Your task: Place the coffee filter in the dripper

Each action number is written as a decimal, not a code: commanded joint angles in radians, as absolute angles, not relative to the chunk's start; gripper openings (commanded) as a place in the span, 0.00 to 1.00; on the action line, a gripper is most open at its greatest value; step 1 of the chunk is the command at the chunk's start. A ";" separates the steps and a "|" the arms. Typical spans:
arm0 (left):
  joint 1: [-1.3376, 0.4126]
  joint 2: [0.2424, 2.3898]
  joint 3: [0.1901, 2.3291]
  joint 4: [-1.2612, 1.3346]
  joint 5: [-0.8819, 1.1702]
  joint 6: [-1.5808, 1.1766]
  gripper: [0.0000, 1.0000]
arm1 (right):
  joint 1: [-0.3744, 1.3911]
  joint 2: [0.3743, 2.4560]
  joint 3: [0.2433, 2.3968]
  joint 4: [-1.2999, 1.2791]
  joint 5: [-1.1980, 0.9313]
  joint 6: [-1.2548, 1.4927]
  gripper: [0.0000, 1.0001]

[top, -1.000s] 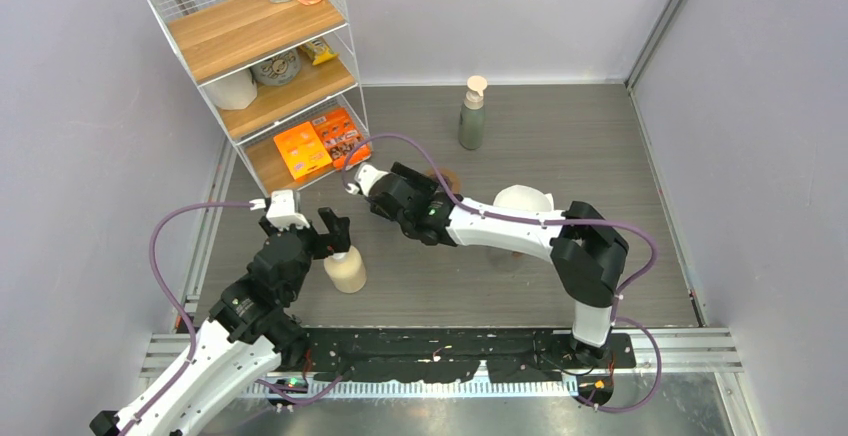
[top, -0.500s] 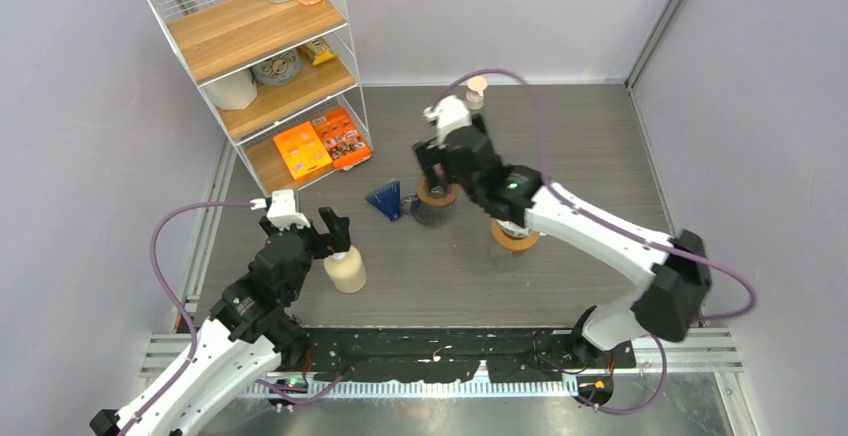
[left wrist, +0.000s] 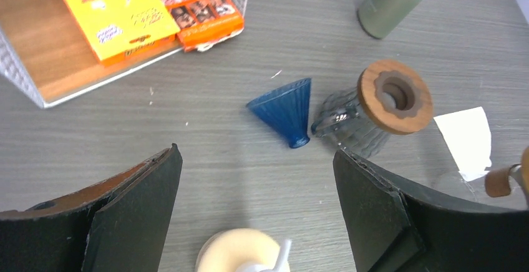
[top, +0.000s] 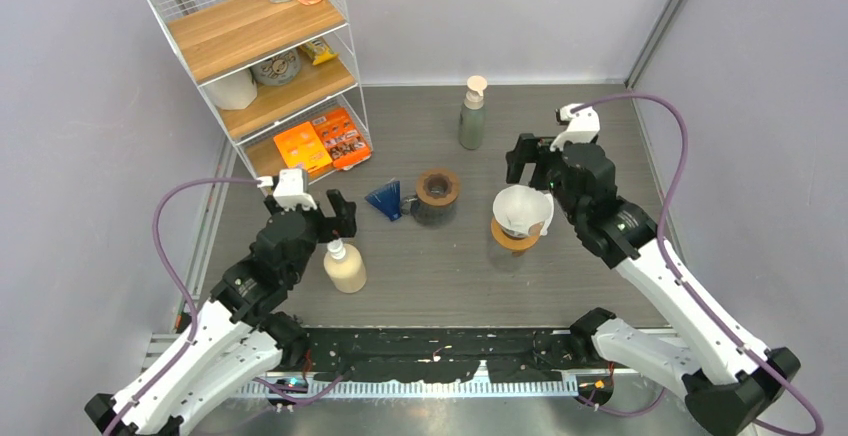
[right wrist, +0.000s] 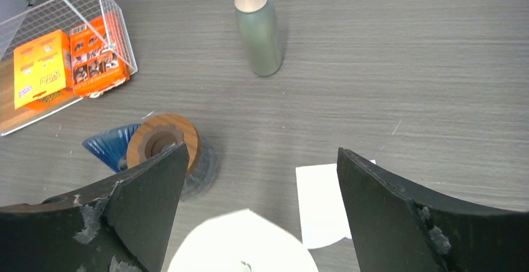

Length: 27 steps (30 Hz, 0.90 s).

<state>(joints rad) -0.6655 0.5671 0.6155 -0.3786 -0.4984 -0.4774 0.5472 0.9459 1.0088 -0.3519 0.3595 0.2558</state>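
A white coffee filter (top: 522, 209) stands opened as a cone in the dripper (top: 512, 240), whose wooden collar shows beneath it at the right of centre. My right gripper (top: 536, 168) hovers open just behind and above it, holding nothing; in the right wrist view the filter (right wrist: 243, 246) lies below the open gripper (right wrist: 262, 160). A flat white paper (right wrist: 324, 202) lies on the table beside it. My left gripper (top: 312, 221) is open and empty over a cream pump bottle (top: 345, 267); the left wrist view shows the bottle (left wrist: 240, 253) beneath the gripper (left wrist: 256, 160).
A dark glass vessel with a wooden collar (top: 437, 194) stands upright mid-table, with a blue ribbed cone (top: 385, 199) beside it. A green pump bottle (top: 472, 116) stands at the back. A wire shelf rack (top: 262, 66) with orange boxes fills the back left.
My right arm swung from the middle of the table to the right, and its jaws spread wider. It now hangs over the filter. My left arm edged slightly forward.
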 commanded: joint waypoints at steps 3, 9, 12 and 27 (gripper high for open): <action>-0.644 0.715 0.777 -0.254 -0.355 -0.297 1.00 | 0.537 0.830 0.957 -0.379 0.297 0.219 0.95; -0.491 0.938 0.883 -0.222 0.062 -0.204 0.99 | 0.535 0.791 0.922 -0.393 0.332 0.191 0.95; -0.458 1.052 0.930 -0.229 0.222 -0.087 1.00 | 0.533 0.785 0.905 -0.379 0.308 0.188 0.95; -0.305 1.405 1.043 -0.219 0.542 0.057 0.91 | 0.529 0.843 0.881 -0.358 0.183 0.175 0.96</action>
<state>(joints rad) -0.3500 1.3502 0.9916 -0.2588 0.3561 0.0223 0.5343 0.8364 0.8841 -0.3973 0.2138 0.1852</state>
